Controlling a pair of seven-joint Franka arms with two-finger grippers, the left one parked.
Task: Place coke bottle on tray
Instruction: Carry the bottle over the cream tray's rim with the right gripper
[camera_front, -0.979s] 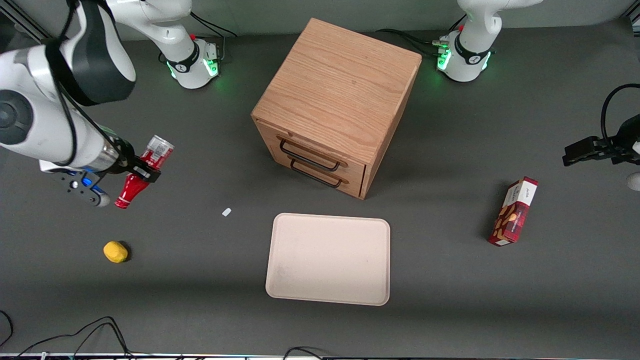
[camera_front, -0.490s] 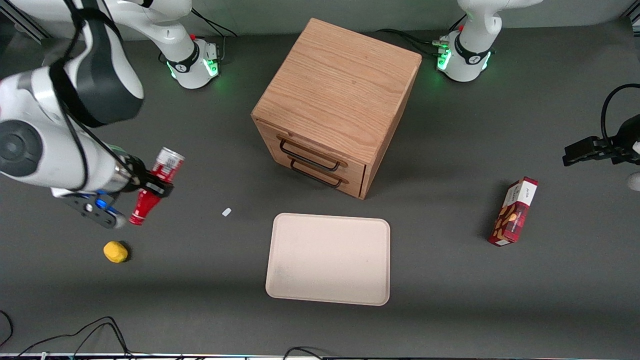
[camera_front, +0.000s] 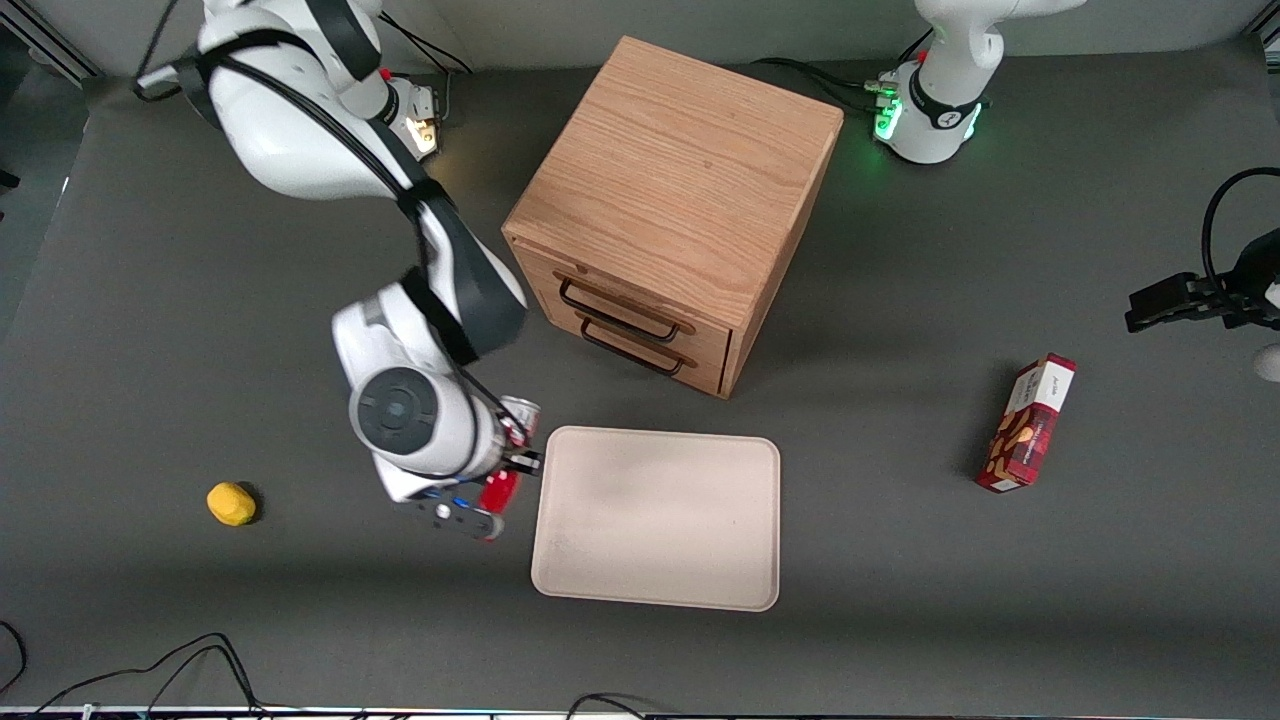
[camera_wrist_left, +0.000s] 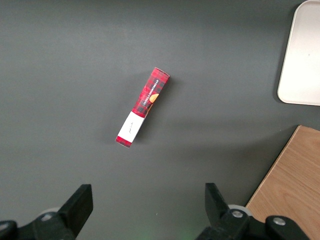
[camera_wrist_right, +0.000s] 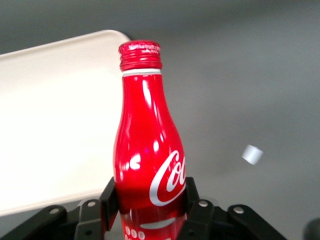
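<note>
The coke bottle (camera_wrist_right: 147, 150), red with white script and a red cap, is clamped between the black fingers of my gripper (camera_wrist_right: 148, 197), which is shut on its body. In the front view the gripper (camera_front: 508, 462) hangs just beside the beige tray (camera_front: 655, 517), at the tray's edge toward the working arm's end of the table. Only bits of the bottle (camera_front: 500, 490) show there, under the arm's white wrist. The wrist view shows the tray (camera_wrist_right: 55, 120) lying under and beside the bottle's cap end.
A wooden two-drawer cabinet (camera_front: 672, 205) stands farther from the front camera than the tray. A yellow lemon (camera_front: 230, 503) lies toward the working arm's end. A red snack box (camera_front: 1030, 423) lies toward the parked arm's end. A small white scrap (camera_wrist_right: 252, 154) lies on the mat.
The arm has swept with the bottle from the working arm's end of the table toward the tray, and now hangs at the tray's edge. The grip stays shut on the bottle.
</note>
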